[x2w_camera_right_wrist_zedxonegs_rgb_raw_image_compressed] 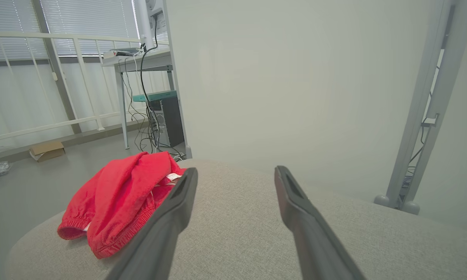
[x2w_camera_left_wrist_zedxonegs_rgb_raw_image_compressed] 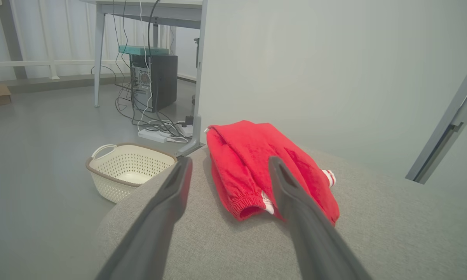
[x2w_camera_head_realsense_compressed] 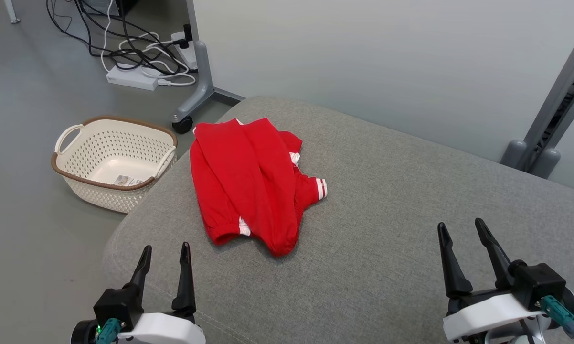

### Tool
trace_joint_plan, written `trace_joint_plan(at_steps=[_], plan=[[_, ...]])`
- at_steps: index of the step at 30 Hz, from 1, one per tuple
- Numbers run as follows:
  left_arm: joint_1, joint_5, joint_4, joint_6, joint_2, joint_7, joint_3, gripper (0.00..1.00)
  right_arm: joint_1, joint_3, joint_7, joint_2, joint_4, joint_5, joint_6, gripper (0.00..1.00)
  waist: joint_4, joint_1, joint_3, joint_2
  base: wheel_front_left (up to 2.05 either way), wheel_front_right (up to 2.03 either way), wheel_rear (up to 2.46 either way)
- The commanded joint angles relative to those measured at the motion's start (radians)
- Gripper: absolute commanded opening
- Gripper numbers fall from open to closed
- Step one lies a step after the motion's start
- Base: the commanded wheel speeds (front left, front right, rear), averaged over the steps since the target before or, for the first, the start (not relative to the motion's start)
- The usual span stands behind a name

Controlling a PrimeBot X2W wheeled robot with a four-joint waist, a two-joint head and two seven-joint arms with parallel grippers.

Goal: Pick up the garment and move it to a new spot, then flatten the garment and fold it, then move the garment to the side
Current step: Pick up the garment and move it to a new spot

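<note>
Left claw (x2w_camera_head_realsense_compressed: 166, 246) gapes near garment (x2w_camera_head_realsense_compressed: 244, 186), basket (x2w_camera_head_realsense_compressed: 100, 197) beyond.

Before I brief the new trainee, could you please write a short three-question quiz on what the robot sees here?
1. True or false: a gripper is gripping the red garment that lies on the grey cushion.
2. Multiple choice: the basket stands A) on the cushion, B) on the floor beside the cushion, C) on top of the garment.
3. Short answer: which is nearer the garment, the left gripper or the right gripper?

Key
1. False: both grippers stand open, apart from the garment.
2. B.
3. The left gripper.
</note>
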Motion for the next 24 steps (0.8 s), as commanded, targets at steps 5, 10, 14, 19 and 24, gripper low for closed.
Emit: trace_joint_plan(at_steps=[5,10,14,19,24], plan=[[0.003,0.007,-0.01,0.002,0.004,-0.004,0.009,1.0,-0.012,0.005,-0.006,-0.006,0.005,0.005,0.002,1.0,-0.001,0.0,0.0,0.0,0.0,0.0,0.0],[0.004,0.008,-0.01,-0.001,0.004,-0.004,0.009,1.0,-0.007,0.01,-0.006,-0.006,0.006,0.009,0.002,1.0,-0.004,0.0,-0.003,0.0,0.0,0.0,0.0],[0.006,0.002,-0.002,-0.005,0.004,-0.004,0.007,1.0,0.0,0.008,-0.006,-0.006,0.005,0.009,0.002,1.0,-0.006,0.0,-0.007,0.0,0.0,0.0,0.0],[-0.023,-0.042,0.04,-0.016,0.003,-0.004,-0.013,1.0,0.006,0.009,-0.006,-0.006,0.003,-0.003,0.002,1.0,-0.011,0.0,0.007,0.0,0.0,0.0,0.0],[-0.101,-0.044,0.111,-0.057,0.007,-0.004,-0.027,1.0,-0.011,0.013,-0.006,-0.006,-0.01,-0.013,0.002,1.0,-0.04,0.0,0.049,0.0,0.0,0.0,0.0]])
